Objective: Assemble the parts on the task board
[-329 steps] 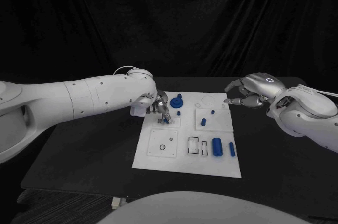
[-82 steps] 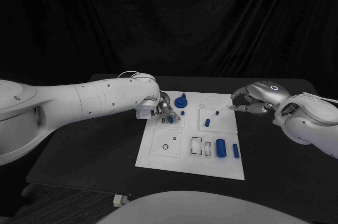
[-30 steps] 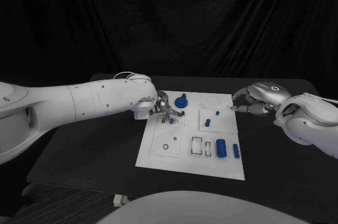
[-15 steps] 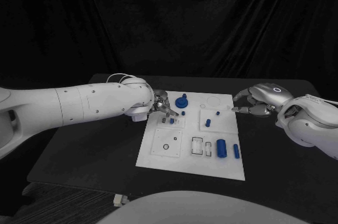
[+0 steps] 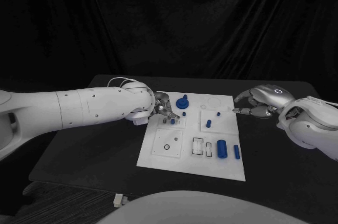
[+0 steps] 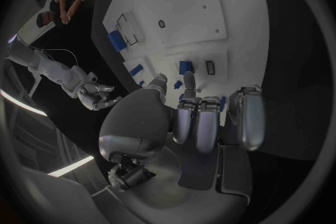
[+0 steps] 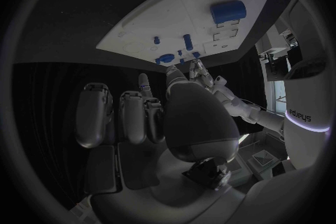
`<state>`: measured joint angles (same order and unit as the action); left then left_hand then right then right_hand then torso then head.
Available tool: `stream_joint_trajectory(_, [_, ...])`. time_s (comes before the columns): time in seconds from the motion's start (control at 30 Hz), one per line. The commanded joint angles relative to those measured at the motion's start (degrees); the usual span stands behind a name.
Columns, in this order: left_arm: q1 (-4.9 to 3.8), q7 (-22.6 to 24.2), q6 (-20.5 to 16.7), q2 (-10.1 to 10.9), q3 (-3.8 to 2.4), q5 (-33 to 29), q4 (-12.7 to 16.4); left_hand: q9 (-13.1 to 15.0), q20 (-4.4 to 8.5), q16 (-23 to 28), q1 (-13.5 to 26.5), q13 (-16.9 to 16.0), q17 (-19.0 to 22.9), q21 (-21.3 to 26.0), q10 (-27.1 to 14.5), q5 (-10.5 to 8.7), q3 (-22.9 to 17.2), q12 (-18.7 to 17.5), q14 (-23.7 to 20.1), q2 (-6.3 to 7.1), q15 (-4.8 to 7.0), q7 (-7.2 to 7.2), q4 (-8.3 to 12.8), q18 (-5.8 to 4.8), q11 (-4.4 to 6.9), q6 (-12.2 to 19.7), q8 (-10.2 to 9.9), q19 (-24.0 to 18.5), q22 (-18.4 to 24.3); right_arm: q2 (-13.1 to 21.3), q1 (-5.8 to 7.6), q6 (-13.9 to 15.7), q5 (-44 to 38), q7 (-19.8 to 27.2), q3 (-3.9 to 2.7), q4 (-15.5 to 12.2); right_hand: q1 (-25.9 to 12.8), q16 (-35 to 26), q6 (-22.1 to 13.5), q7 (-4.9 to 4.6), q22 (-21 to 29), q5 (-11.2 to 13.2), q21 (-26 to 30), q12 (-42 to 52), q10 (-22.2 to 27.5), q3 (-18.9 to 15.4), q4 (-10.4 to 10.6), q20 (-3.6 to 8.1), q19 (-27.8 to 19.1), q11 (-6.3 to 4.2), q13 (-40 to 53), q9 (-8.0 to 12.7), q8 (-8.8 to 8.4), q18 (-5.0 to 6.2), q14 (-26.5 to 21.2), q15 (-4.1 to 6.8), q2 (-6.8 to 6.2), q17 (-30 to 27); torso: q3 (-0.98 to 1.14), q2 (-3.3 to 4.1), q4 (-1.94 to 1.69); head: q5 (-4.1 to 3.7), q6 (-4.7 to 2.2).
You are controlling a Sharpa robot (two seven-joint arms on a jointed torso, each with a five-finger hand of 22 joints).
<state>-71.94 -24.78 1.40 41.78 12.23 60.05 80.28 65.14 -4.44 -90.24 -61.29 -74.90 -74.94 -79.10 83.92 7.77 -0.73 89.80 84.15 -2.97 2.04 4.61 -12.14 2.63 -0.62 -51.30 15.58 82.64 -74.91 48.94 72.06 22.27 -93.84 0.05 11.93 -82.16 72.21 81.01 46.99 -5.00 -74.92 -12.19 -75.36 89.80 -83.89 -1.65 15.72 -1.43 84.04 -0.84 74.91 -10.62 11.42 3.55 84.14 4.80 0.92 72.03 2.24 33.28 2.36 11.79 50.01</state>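
A white task board (image 5: 158, 158) lies at the centre of a black surface (image 5: 84, 151), with the robot's two arms reaching in from either side.

The left hand (image 5: 164, 109) sits over the board's 10 o'clock corner, its fingers curled down toward a small blue peg (image 5: 172, 121) standing in the board there. The left wrist view shows the fingertips (image 6: 189, 77) right at that small blue peg (image 6: 185, 66), but whether they actually grip it cannot be told.

Just beside the hand, toward 12 o'clock on the board, stands a round blue knob (image 5: 182, 103). A short blue pin (image 5: 208, 122) stands near the board's centre with a smaller blue stud (image 5: 218, 113) behind it. At about 4 o'clock on the board lie a thick blue cylinder (image 5: 221, 148) and a slimmer blue bar (image 5: 237, 152), side by side.

The right hand (image 5: 255, 106) hovers at the board's 2 o'clock edge, fingers curled in close together with nothing visible between them.
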Motion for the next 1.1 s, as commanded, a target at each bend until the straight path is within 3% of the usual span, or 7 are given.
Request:
stream_joint_trajectory(0.03, [0.39, -0.06, -0.66, 0.01, -0.04, 0.28, 0.17, -0.09, -0.21, 0.24, -0.57, -15.10, -15.06, 0.30, 6.08, 0.17, 0.05, 0.20, 5.85, 0.12, -0.27, 0.01, 0.28, 0.29, -0.31, -0.33, -0.27, -0.03, -11.21, -0.02, -0.14, 0.46, -0.12, -0.69, -0.04, 0.00, -0.21, -0.38, 0.28, -0.21, -10.52, -0.25, 0.28, 0.20, -6.11, -0.17, 0.04, -0.38, 1.36, 0.28, 15.09, 0.09, 0.05, -0.16, 2.81, -0.38, 0.07, -0.06, 0.00, -0.26, -0.03, -0.06, -0.01])
stream_joint_trajectory(0.2, [0.92, -0.52, -0.42, -0.20, -0.04, 0.28, -0.29, -0.43, -0.16, 0.24, -0.69, -15.10, -15.06, 0.68, 6.08, -0.45, 0.35, 0.20, 5.85, 0.16, -0.21, -0.20, 0.28, 0.37, -0.19, -1.51, 0.22, -0.26, -11.11, -0.06, -0.16, 0.32, -0.12, -0.71, -0.04, 0.05, -0.29, -0.43, 0.30, -0.21, -10.51, -0.35, 0.33, 0.20, -6.11, -0.21, 0.09, -0.37, 1.35, 0.27, 15.09, 0.11, 0.05, -0.15, 2.80, -0.38, 0.13, -0.14, 0.11, -0.16, 0.07, 0.14, -0.01])
stream_joint_trajectory(0.6, [1.55, -0.55, 0.16, -1.04, -0.04, 0.29, -1.32, -0.22, -0.09, 0.24, -0.74, -15.10, -15.06, 1.12, 6.08, -0.79, 0.49, 0.20, 5.85, -0.08, -0.11, -0.39, 0.21, 0.47, -0.05, -2.00, 0.89, -0.53, -10.98, -0.17, -0.18, 0.11, -0.12, -0.67, -0.04, 0.11, -0.31, -0.43, 0.32, -0.20, -10.49, -0.42, 0.39, 0.20, -6.11, -0.23, 0.11, -0.37, 1.33, 0.26, 15.09, 0.13, 0.06, -0.13, 2.80, -0.37, 0.15, -0.15, 0.06, -0.08, 0.02, 0.17, -0.01])
stream_joint_trajectory(0.87, [1.81, 0.51, -0.02, -1.79, -0.04, 0.29, -1.82, -0.71, -0.02, 0.24, -1.47, -15.10, -15.06, 1.24, 6.08, 1.91, 0.22, 0.20, 5.85, -0.68, -0.09, -0.30, 0.44, 0.46, -0.08, -1.08, 0.64, -0.59, -10.99, -0.17, -0.18, 0.09, -0.12, -0.64, -0.04, 0.09, -0.31, -0.43, 0.32, -0.20, -10.49, -0.42, 0.39, 0.20, -6.11, -0.23, 0.11, -0.37, 1.33, 0.26, 15.09, 0.13, 0.06, -0.13, 2.80, -0.37, 0.15, -0.15, 0.01, -0.05, 0.00, -0.04, -0.01])
stream_joint_trajectory(1.0, [1.93, 0.76, 0.15, -2.06, -0.04, 0.29, -2.01, -1.09, 0.01, 0.24, -2.22, -15.10, -15.06, 1.26, 6.08, 4.28, -0.22, 0.20, 5.85, -0.97, -0.05, -0.41, 0.82, 0.46, 0.00, -1.15, 0.64, -0.58, -11.00, -0.16, -0.18, 0.07, -0.12, -0.64, -0.04, 0.07, -0.33, -0.45, 0.32, -0.19, -10.49, -0.47, 0.39, 0.20, -6.11, -0.25, 0.11, -0.36, 1.33, 0.25, 15.09, 0.14, 0.06, -0.13, 2.79, -0.37, 0.18, -0.19, 0.03, -0.06, 0.04, -0.01, -0.01])
stream_joint_trajectory(1.1, [1.98, 0.68, 0.52, -2.14, -0.04, 0.29, -2.14, -1.68, 0.10, 0.24, -3.49, -15.10, -15.06, 1.41, 6.08, 7.62, -1.17, 0.20, 5.85, -1.31, 0.07, -0.59, 1.55, 0.49, 0.15, -1.05, 0.42, -0.65, -10.97, -0.13, -0.18, 0.06, -0.12, -0.65, -0.04, 0.05, -0.33, -0.45, 0.32, -0.19, -10.49, -0.47, 0.39, 0.20, -6.11, -0.25, 0.11, -0.36, 1.33, 0.25, 15.09, 0.14, 0.06, -0.13, 2.79, -0.37, 0.18, -0.19, 0.02, -0.07, 0.06, -0.03, -0.01])
